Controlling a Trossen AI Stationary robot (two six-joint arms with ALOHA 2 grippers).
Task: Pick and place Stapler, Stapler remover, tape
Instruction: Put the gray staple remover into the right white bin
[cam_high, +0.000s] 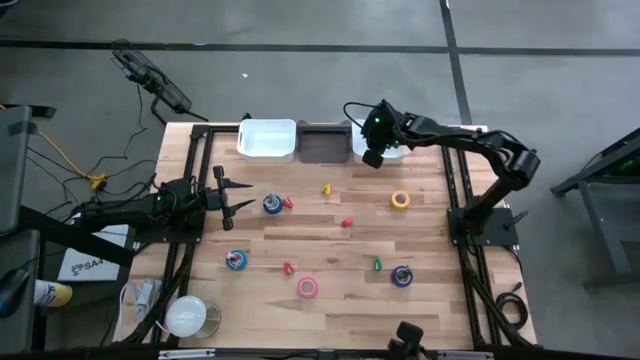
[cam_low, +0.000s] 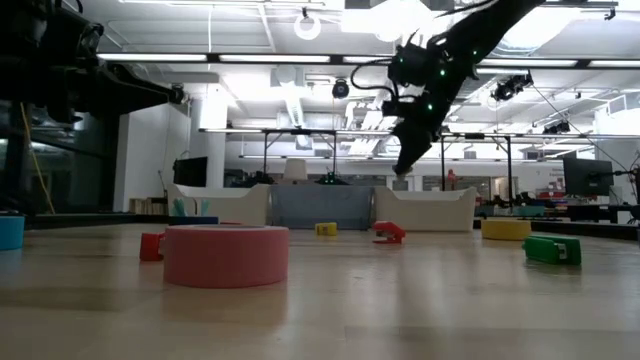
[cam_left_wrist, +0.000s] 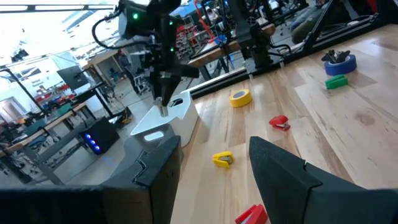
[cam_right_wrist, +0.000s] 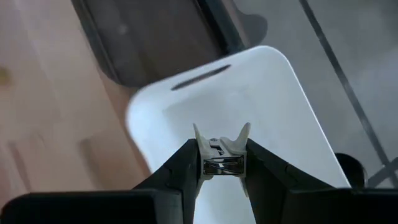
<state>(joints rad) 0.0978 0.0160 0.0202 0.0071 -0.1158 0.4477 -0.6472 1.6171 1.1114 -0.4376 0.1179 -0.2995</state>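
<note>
My right gripper (cam_high: 372, 158) hangs over the white bin (cam_right_wrist: 261, 93) at the table's far edge, shut on a white and metal stapler remover (cam_right_wrist: 222, 152). My left gripper (cam_high: 243, 195) waits open and level near the left edge, holding nothing. Tape rolls lie flat on the table: blue (cam_high: 272, 204), tan-yellow (cam_high: 400, 199), teal (cam_high: 236, 260), pink (cam_high: 308, 288) and purple (cam_high: 401, 276). Small staplers lie among them: yellow (cam_high: 326, 189), red (cam_high: 347, 222) and green (cam_high: 378, 264). My right gripper pinches the stapler remover by its two outer sides (cam_right_wrist: 205, 163) between both fingers. Its white wings and metal claws stick out past the fingertips. The fingers slant down from above. The remover is lifted clear, above the bin's open top.
A grey bin (cam_high: 325, 142) and a second white bin (cam_high: 267, 140) stand left of that bin along the far edge. Two more red pieces (cam_high: 288, 203) (cam_high: 289, 268) lie on the wood. A cup (cam_high: 186, 316) stands off the near left corner.
</note>
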